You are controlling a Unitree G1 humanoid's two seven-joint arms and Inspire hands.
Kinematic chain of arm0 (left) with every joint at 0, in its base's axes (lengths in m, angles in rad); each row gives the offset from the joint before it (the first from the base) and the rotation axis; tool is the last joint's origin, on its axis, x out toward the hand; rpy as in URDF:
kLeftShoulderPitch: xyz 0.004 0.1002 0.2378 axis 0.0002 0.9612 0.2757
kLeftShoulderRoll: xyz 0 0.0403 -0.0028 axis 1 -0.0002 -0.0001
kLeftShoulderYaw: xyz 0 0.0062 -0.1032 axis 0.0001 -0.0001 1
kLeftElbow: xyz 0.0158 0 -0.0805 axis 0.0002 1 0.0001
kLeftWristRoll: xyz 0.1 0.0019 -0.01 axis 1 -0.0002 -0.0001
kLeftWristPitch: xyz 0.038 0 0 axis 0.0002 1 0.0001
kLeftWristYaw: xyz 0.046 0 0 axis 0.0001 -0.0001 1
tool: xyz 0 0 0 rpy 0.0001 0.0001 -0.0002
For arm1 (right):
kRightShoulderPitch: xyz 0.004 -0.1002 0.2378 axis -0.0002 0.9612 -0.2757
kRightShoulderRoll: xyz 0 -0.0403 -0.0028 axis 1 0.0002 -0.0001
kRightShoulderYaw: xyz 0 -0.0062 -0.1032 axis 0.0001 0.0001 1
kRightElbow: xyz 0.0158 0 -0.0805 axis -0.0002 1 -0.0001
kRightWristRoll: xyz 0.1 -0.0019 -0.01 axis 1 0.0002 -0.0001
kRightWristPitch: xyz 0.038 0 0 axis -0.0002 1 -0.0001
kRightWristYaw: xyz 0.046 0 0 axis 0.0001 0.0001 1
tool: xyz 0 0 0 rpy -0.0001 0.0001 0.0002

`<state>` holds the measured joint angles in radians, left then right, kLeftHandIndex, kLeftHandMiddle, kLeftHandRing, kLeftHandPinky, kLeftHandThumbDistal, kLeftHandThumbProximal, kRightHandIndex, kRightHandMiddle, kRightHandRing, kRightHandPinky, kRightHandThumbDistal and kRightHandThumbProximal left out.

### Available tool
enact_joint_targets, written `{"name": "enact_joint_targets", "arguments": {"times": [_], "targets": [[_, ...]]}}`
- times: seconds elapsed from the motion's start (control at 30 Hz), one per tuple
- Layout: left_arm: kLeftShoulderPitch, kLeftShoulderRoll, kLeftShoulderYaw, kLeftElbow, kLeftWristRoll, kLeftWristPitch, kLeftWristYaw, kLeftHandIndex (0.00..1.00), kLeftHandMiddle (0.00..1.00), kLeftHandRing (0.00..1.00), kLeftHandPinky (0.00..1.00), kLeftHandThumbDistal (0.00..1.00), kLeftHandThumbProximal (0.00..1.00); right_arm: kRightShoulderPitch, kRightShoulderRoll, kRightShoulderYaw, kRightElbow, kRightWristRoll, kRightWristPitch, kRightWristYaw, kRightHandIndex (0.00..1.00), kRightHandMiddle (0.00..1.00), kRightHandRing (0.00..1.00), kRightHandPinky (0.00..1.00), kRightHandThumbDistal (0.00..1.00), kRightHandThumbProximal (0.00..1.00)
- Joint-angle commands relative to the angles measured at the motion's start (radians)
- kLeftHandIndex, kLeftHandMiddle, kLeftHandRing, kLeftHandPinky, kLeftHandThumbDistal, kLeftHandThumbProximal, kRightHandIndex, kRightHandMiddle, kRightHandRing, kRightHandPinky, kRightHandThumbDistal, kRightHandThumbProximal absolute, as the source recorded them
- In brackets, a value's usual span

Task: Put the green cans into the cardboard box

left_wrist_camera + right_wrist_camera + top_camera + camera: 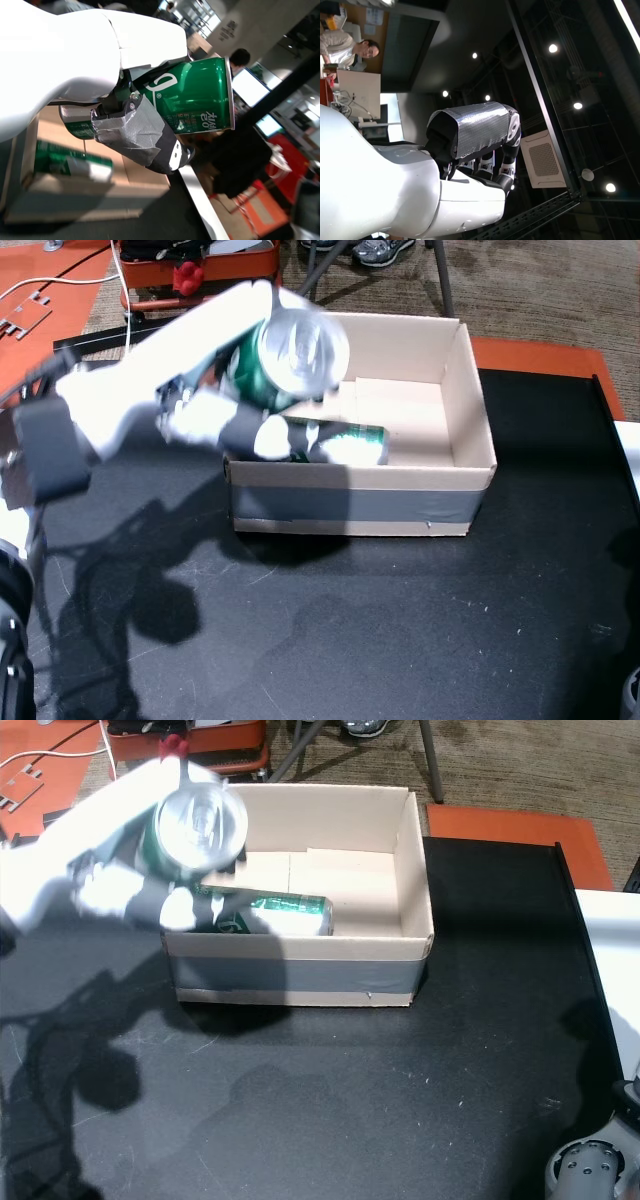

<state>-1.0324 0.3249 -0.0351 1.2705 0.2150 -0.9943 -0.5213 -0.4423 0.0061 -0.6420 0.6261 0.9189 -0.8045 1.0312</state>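
My left hand [205, 405] [120, 890] is shut on a green can [285, 355] [195, 825], tilted with its silver top towards the camera, above the left end of the cardboard box [470, 390] [415, 870]. In the left wrist view the taped thumb [135, 132] presses on the can [195, 95]. A second green can [345, 443] [290, 913] [70, 160] lies on its side inside the box by the front wall. My right hand [480, 145] shows only in the right wrist view, up against the ceiling, its fingers loosely bent and holding nothing.
The box stands on a black tabletop [350, 630]. Beyond it lie an orange mat [540, 355], an orange cart [200, 260], chair legs and a person's shoes [380, 250]. A white edge [630, 450] borders the table on the right. A person [350, 47] sits in the background.
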Motion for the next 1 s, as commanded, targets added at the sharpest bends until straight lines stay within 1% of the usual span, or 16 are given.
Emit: {"name": "enact_joint_targets", "arguments": {"times": [0.0, 0.07, 0.13, 0.17, 0.23, 0.3, 0.43, 0.57, 0.6, 0.67, 0.73, 0.8, 0.83, 0.9, 0.97], "targets": [[-0.041, 0.010, -0.014, 0.007, 0.019, 0.014, 0.031, 0.12, 0.11, 0.16, 0.22, 0.46, 0.00, -0.013, 0.007, 0.003, 0.008, -0.008, -0.007, 0.004, 0.28, 0.32, 0.39, 0.48, 0.27, 0.33], [-0.061, -0.005, 0.000, 0.014, -0.009, 0.043, -0.006, 0.16, 0.13, 0.17, 0.21, 0.49, 0.00, -0.014, 0.006, 0.005, 0.011, -0.002, 0.003, 0.011, 0.28, 0.32, 0.38, 0.47, 0.31, 0.32], [-0.082, -0.023, 0.014, 0.019, -0.031, 0.057, -0.026, 0.17, 0.14, 0.16, 0.20, 0.44, 0.00, -0.016, 0.007, 0.006, 0.015, -0.001, 0.007, 0.016, 0.28, 0.32, 0.38, 0.47, 0.32, 0.32], [-0.094, -0.029, 0.014, 0.021, -0.026, 0.063, -0.017, 0.15, 0.12, 0.15, 0.20, 0.45, 0.00, -0.017, 0.008, 0.006, 0.018, -0.004, 0.002, 0.017, 0.28, 0.32, 0.38, 0.48, 0.32, 0.32], [-0.125, -0.037, -0.002, 0.029, 0.004, 0.094, 0.019, 0.06, 0.06, 0.12, 0.20, 0.46, 0.00, -0.020, 0.012, 0.008, 0.024, -0.013, -0.012, 0.019, 0.28, 0.32, 0.38, 0.48, 0.31, 0.33], [-0.153, -0.043, -0.019, 0.039, 0.033, 0.138, 0.055, 0.03, 0.04, 0.11, 0.20, 0.48, 0.00, -0.024, 0.015, 0.009, 0.032, -0.014, -0.022, 0.029, 0.28, 0.32, 0.38, 0.48, 0.29, 0.33], [-0.190, -0.058, -0.062, 0.061, 0.097, 0.226, 0.144, 0.04, 0.06, 0.12, 0.21, 0.46, 0.00, -0.024, 0.021, 0.013, 0.033, -0.006, -0.010, 0.046, 0.28, 0.32, 0.38, 0.49, 0.32, 0.32], [-0.210, -0.073, -0.099, 0.077, 0.146, 0.321, 0.206, 0.05, 0.07, 0.11, 0.17, 0.45, 0.00, -0.021, 0.027, 0.014, 0.031, -0.005, -0.013, 0.063, 0.28, 0.32, 0.38, 0.49, 0.28, 0.33], [-0.215, -0.075, -0.114, 0.080, 0.167, 0.346, 0.226, 0.07, 0.08, 0.12, 0.17, 0.43, 0.00, -0.019, 0.029, 0.015, 0.027, -0.004, -0.009, 0.065, 0.28, 0.32, 0.39, 0.50, 0.30, 0.33], [-0.221, -0.078, -0.144, 0.084, 0.205, 0.382, 0.265, 0.09, 0.10, 0.14, 0.17, 0.41, 0.00, -0.015, 0.035, 0.017, 0.020, -0.008, -0.010, 0.063, 0.28, 0.32, 0.38, 0.49, 0.30, 0.33], [-0.227, -0.083, -0.169, 0.088, 0.239, 0.422, 0.296, 0.11, 0.13, 0.15, 0.17, 0.41, 0.00, -0.012, 0.039, 0.021, 0.015, -0.018, -0.018, 0.054, 0.28, 0.32, 0.38, 0.49, 0.32, 0.34], [-0.228, -0.088, -0.191, 0.091, 0.267, 0.446, 0.320, 0.14, 0.14, 0.16, 0.17, 0.44, 0.00, -0.012, 0.043, 0.021, 0.017, -0.021, -0.024, 0.052, 0.28, 0.32, 0.38, 0.49, 0.32, 0.34], [-0.225, -0.092, -0.204, 0.092, 0.282, 0.450, 0.332, 0.16, 0.14, 0.14, 0.16, 0.45, 0.00, -0.012, 0.045, 0.022, 0.016, -0.019, -0.023, 0.055, 0.28, 0.32, 0.38, 0.49, 0.30, 0.34], [-0.221, -0.098, -0.229, 0.096, 0.308, 0.470, 0.339, 0.16, 0.13, 0.13, 0.14, 0.43, 0.00, -0.013, 0.047, 0.021, 0.016, -0.016, -0.023, 0.063, 0.28, 0.32, 0.39, 0.50, 0.28, 0.35], [-0.217, -0.105, -0.259, 0.100, 0.337, 0.497, 0.339, 0.16, 0.13, 0.13, 0.13, 0.42, 0.00, -0.013, 0.046, 0.020, 0.016, -0.012, -0.021, 0.066, 0.29, 0.32, 0.39, 0.50, 0.29, 0.35]]}}
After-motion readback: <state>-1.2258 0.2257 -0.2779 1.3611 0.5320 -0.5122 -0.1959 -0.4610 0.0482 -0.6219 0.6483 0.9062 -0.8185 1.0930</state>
